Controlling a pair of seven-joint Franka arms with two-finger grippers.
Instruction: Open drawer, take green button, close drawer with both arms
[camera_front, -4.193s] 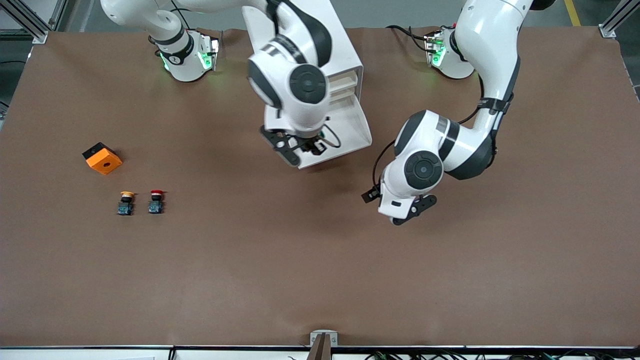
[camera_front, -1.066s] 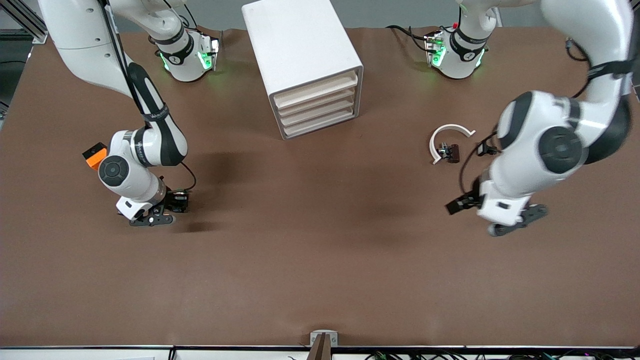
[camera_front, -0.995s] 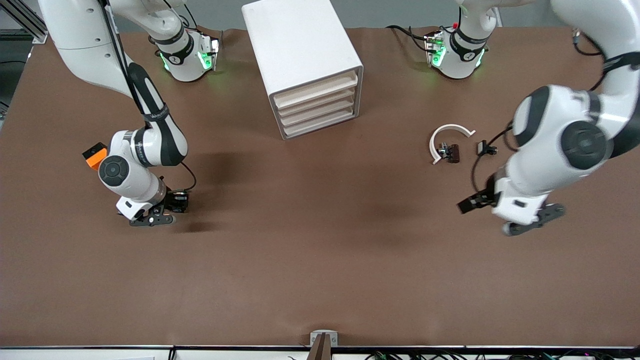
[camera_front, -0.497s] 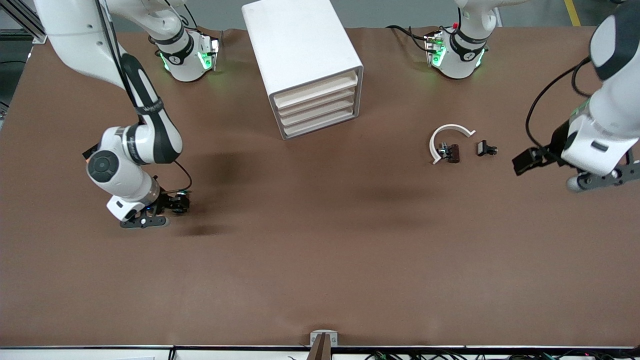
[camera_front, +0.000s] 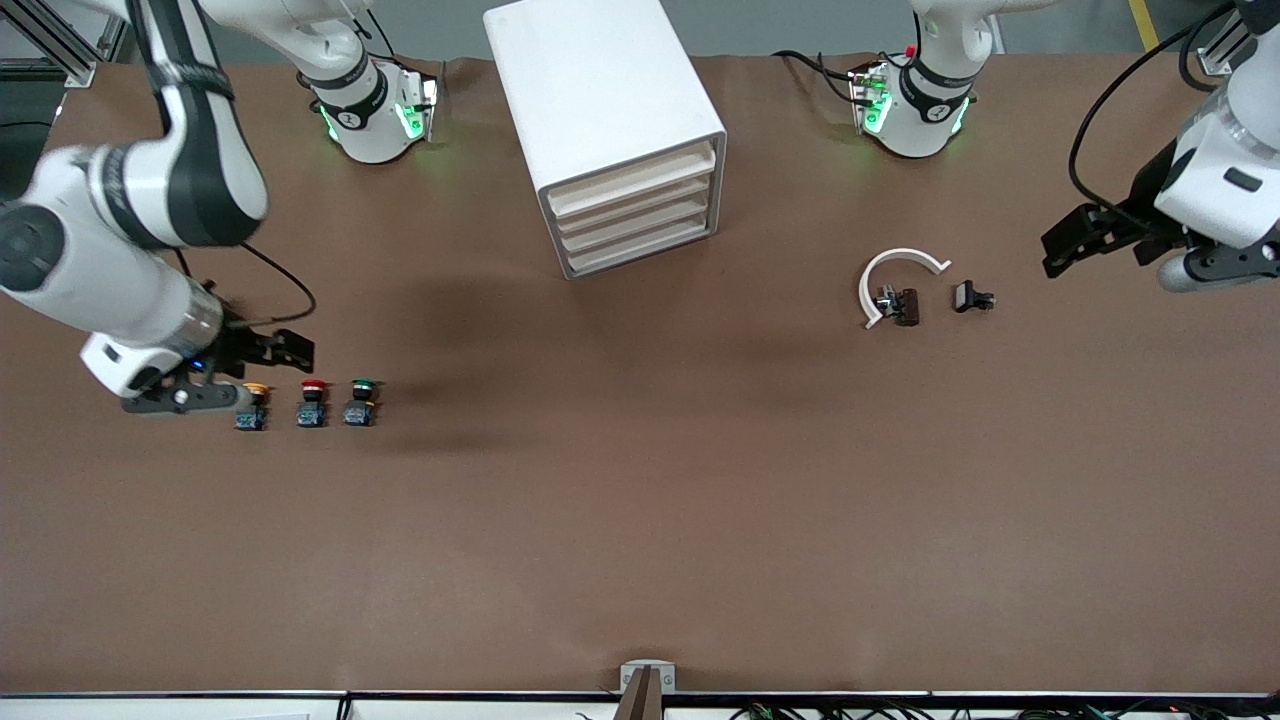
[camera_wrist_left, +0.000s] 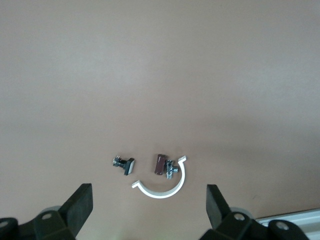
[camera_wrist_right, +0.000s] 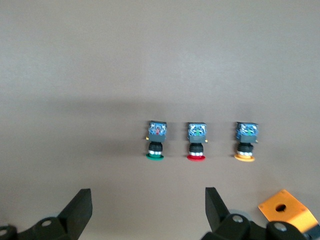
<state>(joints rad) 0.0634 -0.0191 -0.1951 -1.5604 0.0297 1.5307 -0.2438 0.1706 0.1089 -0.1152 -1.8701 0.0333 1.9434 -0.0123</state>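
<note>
Lying on its side in line with the red-capped button (camera_front: 312, 403) and yellow-capped button (camera_front: 252, 407) near the brown table's (camera_front: 640, 520) right-arm edge, the small green-capped push button (camera_front: 360, 403) looks deliberately delivered, so the white drawer cabinet (camera_front: 610, 130) sits shut, the right gripper (camera_front: 200, 385) hangs wide and empty beside the row, and the left gripper (camera_front: 1150, 250) hangs wide over its edge.

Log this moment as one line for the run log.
drawers: all shut | green button: on table beside red button | right hand: open, empty | left hand: open, empty
</note>
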